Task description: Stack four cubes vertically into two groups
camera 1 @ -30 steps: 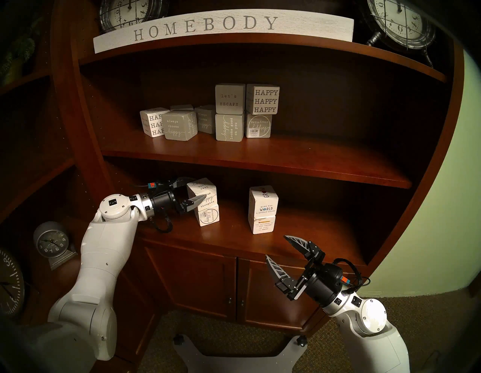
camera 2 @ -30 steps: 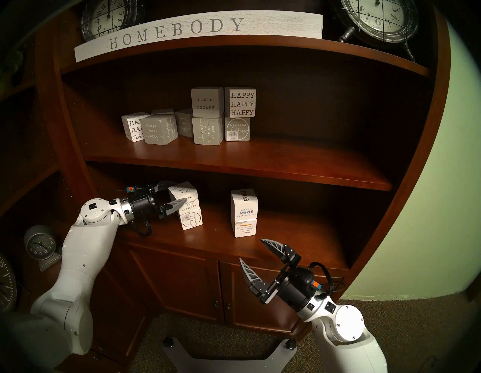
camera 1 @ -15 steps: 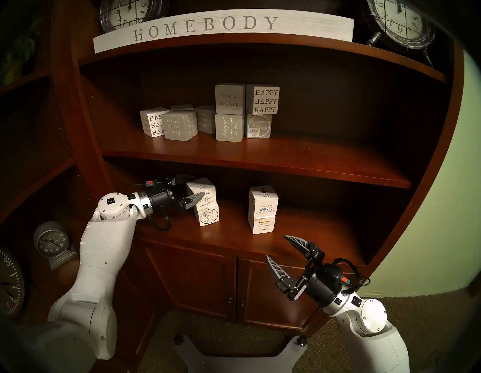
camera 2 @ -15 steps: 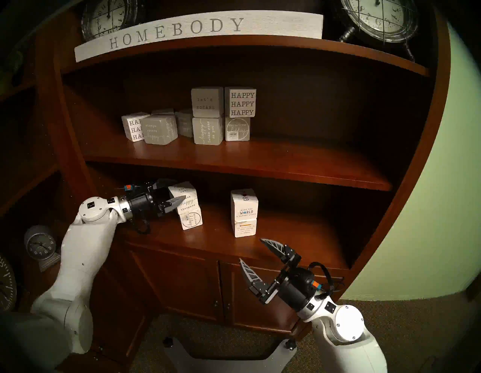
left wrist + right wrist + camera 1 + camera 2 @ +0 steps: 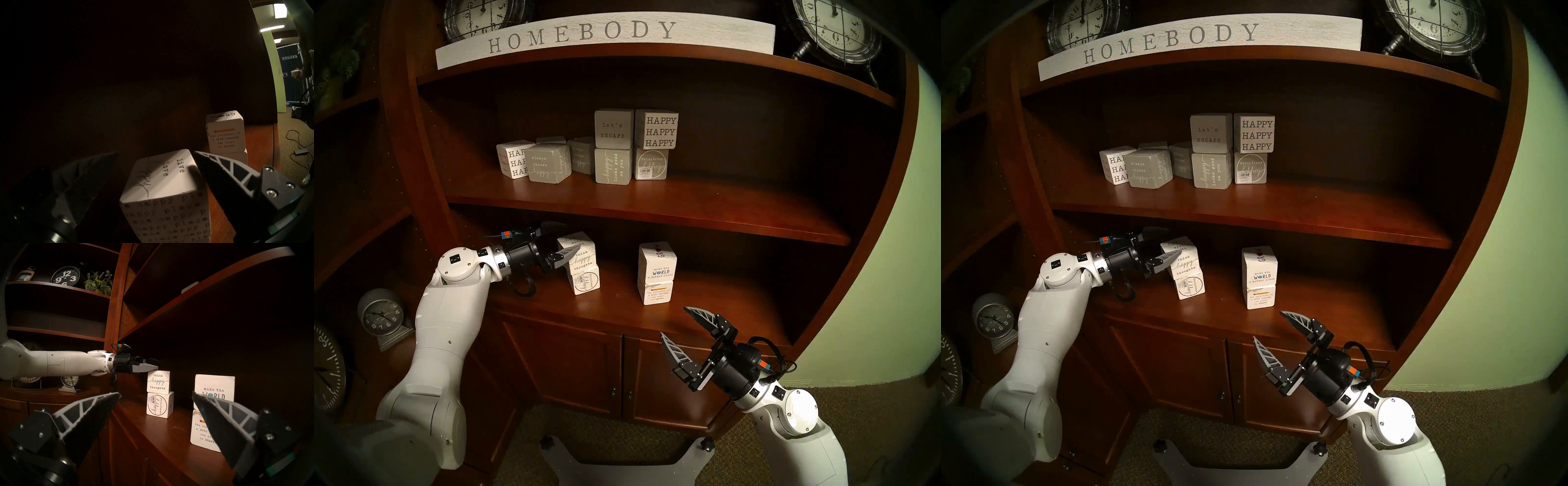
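Note:
Two two-high stacks of white cubes stand on the lower shelf (image 5: 619,315). On the left, the "think happy thoughts" cube (image 5: 582,258) sits slightly turned on the "happy everything" cube (image 5: 587,281). On the right, the "GROW" cube (image 5: 658,263) rests on the "good teacher" cube (image 5: 656,292). My left gripper (image 5: 561,239) is open at the top left cube's left corner. In the left wrist view that cube (image 5: 163,179) lies between the spread fingers, with a wide gap on one side. My right gripper (image 5: 674,321) hangs open and empty before the shelf's front edge, below the right stack.
The middle shelf board (image 5: 653,217) runs close above my left gripper. Several grey and white lettered blocks (image 5: 614,146) stand on it. A HOMEBODY sign (image 5: 585,34) and clocks sit higher up. Cabinet doors (image 5: 619,373) lie under the lower shelf.
My left gripper has moved slightly up from the top happy cube, uncovering the word "think". The cubes and the right arm have not moved.

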Controlling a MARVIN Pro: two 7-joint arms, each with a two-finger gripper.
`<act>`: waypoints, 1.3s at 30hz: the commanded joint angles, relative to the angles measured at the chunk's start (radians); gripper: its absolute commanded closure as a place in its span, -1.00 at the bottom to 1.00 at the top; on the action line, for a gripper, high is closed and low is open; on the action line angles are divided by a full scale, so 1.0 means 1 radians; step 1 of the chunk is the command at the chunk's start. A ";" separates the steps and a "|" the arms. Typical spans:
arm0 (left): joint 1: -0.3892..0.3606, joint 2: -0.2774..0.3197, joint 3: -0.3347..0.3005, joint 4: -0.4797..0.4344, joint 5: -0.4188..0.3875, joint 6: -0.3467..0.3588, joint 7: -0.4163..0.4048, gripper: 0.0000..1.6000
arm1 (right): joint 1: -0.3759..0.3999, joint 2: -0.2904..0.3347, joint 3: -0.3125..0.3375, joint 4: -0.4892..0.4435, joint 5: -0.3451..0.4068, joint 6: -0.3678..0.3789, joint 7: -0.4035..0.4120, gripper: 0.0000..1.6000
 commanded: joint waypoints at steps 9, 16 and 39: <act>0.059 0.007 -0.042 -0.105 -0.008 0.029 0.026 -1.00 | 0.003 -0.003 0.000 -0.018 0.002 0.003 -0.001 -1.00; 0.116 0.013 -0.067 -0.173 -0.007 0.058 0.040 -1.00 | 0.004 -0.004 0.001 -0.018 0.001 0.003 -0.001 -1.00; 0.380 -0.027 -0.187 -0.465 0.029 0.147 0.160 -1.00 | 0.004 -0.007 0.002 -0.017 0.001 0.003 0.003 -1.00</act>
